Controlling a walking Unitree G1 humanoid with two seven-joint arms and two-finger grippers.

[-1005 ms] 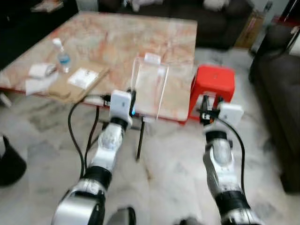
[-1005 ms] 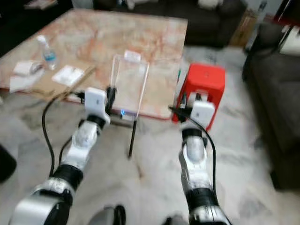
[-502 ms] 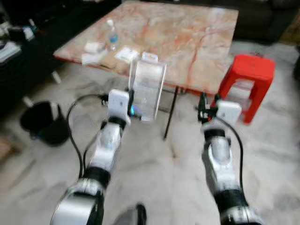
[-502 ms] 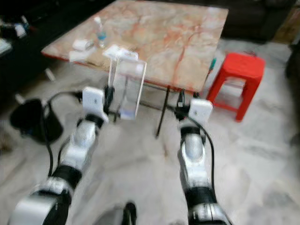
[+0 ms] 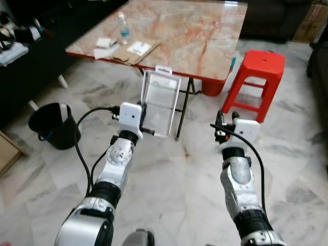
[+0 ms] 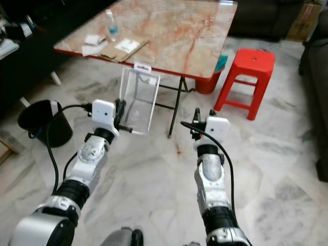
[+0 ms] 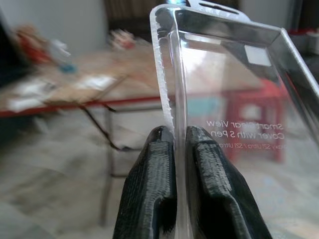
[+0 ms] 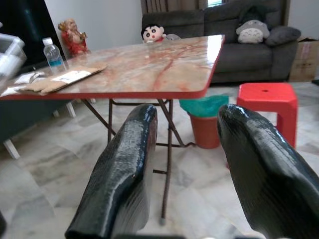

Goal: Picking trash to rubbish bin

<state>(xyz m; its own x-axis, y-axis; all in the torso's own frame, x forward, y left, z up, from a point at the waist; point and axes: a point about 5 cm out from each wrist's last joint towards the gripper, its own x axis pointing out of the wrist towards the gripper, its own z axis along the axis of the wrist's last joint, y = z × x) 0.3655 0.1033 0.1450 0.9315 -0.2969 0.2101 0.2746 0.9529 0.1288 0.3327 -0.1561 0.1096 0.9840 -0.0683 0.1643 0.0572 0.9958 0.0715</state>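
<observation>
The trash is a clear plastic package (image 5: 161, 102), a flat rectangular blister shell with a white hang tab at its top edge and small printed lettering on one face. It stands upright in the air above the marble floor (image 5: 174, 179), in front of the table (image 5: 179, 31). The left end effector (image 7: 174, 149) is clamped on the package's ragged side flange, both ribbed black fingers (image 7: 154, 169) pressing the thin plastic between them. The right end effector (image 8: 185, 149) is raised beside it, apart from everything, its two smooth, glossy black fingers spread with nothing between them.

The table has a polished, reddish-veined stone top with a red rim on thin dark folding legs. At its far left end stand a small clear water bottle (image 5: 123, 28), flattened brown cardboard (image 5: 134, 50) with a white label, and some white scraps (image 5: 106, 43). A square red plastic stool (image 5: 256, 74) stands at the table's right. A round black bin (image 5: 53, 125) sits on the floor to the robot's left, its contents hard to make out. A red bucket lined with a green bag (image 8: 207, 122) stands under the table.
</observation>
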